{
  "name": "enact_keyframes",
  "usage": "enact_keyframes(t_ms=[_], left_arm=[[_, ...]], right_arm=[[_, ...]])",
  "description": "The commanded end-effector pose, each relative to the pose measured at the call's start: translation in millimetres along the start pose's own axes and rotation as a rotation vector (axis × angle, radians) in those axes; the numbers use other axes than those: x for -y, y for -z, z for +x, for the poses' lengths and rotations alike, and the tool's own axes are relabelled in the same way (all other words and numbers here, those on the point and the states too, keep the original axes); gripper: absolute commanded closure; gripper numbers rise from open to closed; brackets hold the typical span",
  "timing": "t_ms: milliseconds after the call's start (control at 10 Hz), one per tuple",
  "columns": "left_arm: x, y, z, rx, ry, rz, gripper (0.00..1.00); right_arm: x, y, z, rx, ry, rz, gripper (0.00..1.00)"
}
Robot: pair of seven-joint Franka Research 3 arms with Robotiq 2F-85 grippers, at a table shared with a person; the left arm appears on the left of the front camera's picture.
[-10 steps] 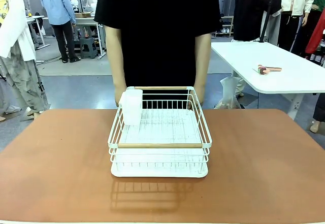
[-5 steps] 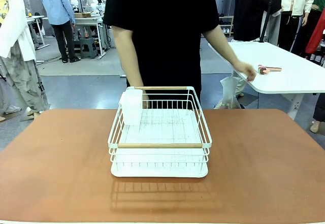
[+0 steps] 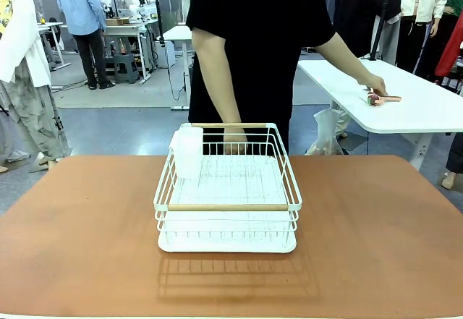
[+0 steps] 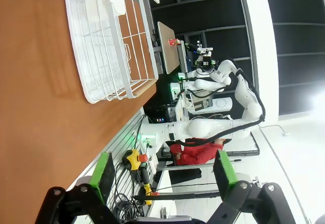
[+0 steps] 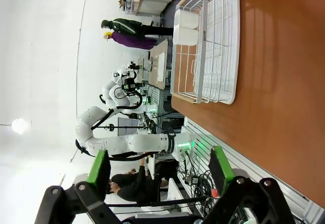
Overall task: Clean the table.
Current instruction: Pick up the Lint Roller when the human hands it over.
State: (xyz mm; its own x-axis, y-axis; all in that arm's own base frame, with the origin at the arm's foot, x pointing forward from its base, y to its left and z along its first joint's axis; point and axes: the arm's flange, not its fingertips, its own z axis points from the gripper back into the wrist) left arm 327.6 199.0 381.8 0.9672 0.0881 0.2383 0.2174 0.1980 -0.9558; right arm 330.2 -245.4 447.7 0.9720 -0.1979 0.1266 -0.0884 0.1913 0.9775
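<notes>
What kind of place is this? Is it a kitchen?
Probably a robot lab, not a kitchen: the left gripper, a yellow stop button and loose cables beside the table.

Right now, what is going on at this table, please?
A white wire dish rack with a white cup holder on one corner stands in the middle of the brown table. The person at the far side reaches one hand to a small tool on the white side table. The left fingers and the right fingers stand open and empty, away from the rack.
</notes>
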Motion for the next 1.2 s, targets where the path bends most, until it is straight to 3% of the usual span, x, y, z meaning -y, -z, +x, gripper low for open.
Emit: enact_keyframes(t_ms=[0,1100], left_arm=[[2.3,-2.1,-1.7,0.007,0.007,-0.001,0.0],[2.3,-2.1,-1.7,0.007,0.007,-0.001,0.0]], right_arm=[[-4.7,0.0,-2.0,0.002,-0.004,0.011,0.0],[-4.7,0.0,-2.0,0.002,-0.004,0.011,0.0]])
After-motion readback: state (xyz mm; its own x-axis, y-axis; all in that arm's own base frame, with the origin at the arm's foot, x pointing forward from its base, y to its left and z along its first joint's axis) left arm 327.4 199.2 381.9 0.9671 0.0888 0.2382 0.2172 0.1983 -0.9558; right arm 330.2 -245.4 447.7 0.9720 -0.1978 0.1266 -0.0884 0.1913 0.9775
